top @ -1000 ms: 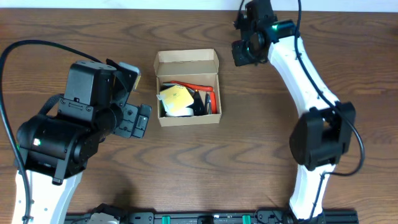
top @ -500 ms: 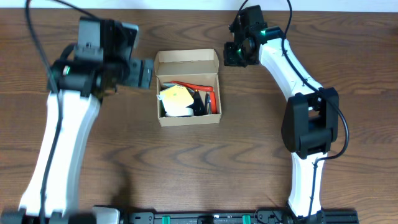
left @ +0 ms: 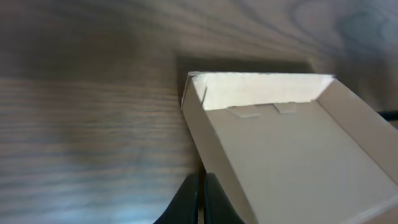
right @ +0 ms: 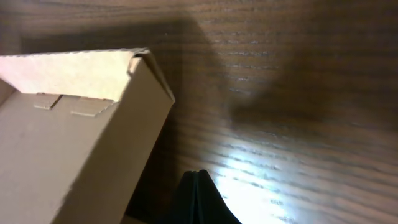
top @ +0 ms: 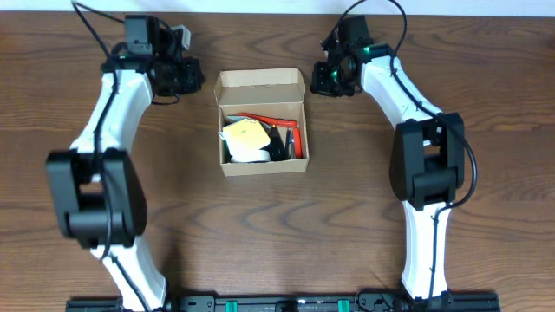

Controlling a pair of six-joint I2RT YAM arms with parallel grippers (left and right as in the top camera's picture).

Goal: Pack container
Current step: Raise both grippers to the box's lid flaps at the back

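Observation:
The container [top: 263, 166], a tan cardboard box, sits open at the table's middle with its flap lid [top: 260, 83] standing up at the far side. Inside lie a yellow item [top: 245, 134], a red-orange item [top: 279, 120] and dark pieces. My left gripper [top: 192, 80] is shut and empty just left of the lid's corner. In the left wrist view its fingertips [left: 202, 178] meet beside the lid [left: 292, 143]. My right gripper [top: 323, 80] is shut and empty just right of the lid. Its closed tips [right: 198, 175] hover over the wood next to the lid [right: 68, 124].
Brown wooden tabletop [top: 347, 217] surrounds the box. Both white arms reach from the near edge along the left and right sides. A black rail [top: 277, 303] runs along the front edge.
My left arm swung from the near-left up to the far-left corner of the box, and its gripper went from open to shut. The right gripper shifted slightly closer to the lid.

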